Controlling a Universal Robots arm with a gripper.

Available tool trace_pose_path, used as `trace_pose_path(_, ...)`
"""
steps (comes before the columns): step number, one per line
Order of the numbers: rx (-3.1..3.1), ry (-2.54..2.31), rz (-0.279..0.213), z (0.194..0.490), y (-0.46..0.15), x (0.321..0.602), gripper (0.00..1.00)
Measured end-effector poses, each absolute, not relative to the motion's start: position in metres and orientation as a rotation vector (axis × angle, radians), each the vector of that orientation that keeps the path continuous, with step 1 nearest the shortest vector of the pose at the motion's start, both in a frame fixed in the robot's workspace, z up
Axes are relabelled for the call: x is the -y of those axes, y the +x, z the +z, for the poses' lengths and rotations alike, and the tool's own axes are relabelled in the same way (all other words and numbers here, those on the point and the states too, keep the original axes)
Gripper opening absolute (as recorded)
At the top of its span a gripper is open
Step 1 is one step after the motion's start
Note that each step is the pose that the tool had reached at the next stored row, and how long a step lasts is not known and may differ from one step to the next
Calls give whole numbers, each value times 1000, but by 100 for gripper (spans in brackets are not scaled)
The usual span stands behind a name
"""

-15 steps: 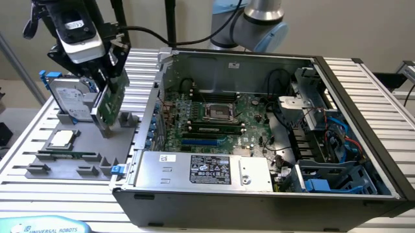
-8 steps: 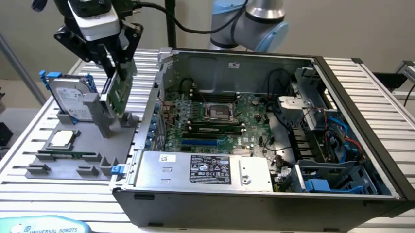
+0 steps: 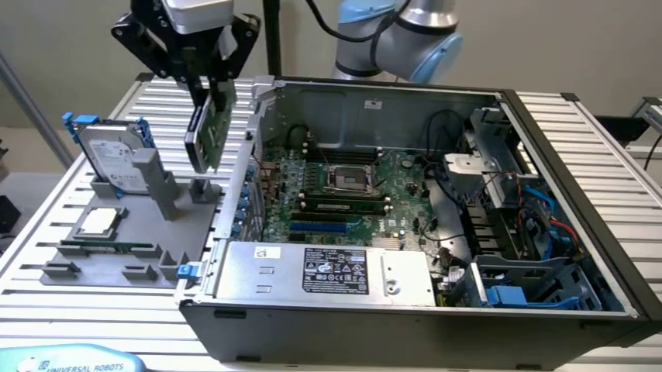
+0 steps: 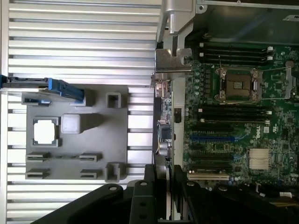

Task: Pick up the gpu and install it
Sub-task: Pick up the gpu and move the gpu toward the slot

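Above the worktop (image 3: 42, 256), over the strip between the grey holder (image 3: 114, 267) and the open computer case (image 3: 414, 329), my pincer (image 3: 207, 81) is pinching the gpu (image 3: 210, 128) by its upper edge. The card hangs upright and clear of everything, just outside the case wall on the exterior view's left. From my wrist I see the gpu (image 4: 163, 130) edge-on, a thin dark line running away from my pincer (image 4: 164, 179), with the holder on one side and the motherboard on the other.

The holder sits near the worktop's edge at the exterior view's left. A silver hard drive (image 3: 112, 159) with blue rails stands on edge in its far slot, and a small square processor chip (image 3: 98, 222) lies flat in a recess nearer the front. The slot just below my card is bare.

The case lies on its side, open upward, and covers the worktop's middle and the exterior view's right. Inside it lie the green motherboard (image 3: 398, 182) with an open processor socket (image 3: 346, 180), a silver power supply (image 3: 331, 271) along the near wall, and a blue drive cage (image 3: 528, 287) in the near corner at the exterior view's right.
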State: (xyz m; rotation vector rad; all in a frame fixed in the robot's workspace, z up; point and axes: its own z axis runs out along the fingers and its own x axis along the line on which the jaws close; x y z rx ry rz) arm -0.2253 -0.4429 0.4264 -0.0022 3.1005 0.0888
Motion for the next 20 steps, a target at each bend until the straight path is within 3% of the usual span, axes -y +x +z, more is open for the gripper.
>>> trace_pose_path(20,-3156,0,90,426,-136,442,27)
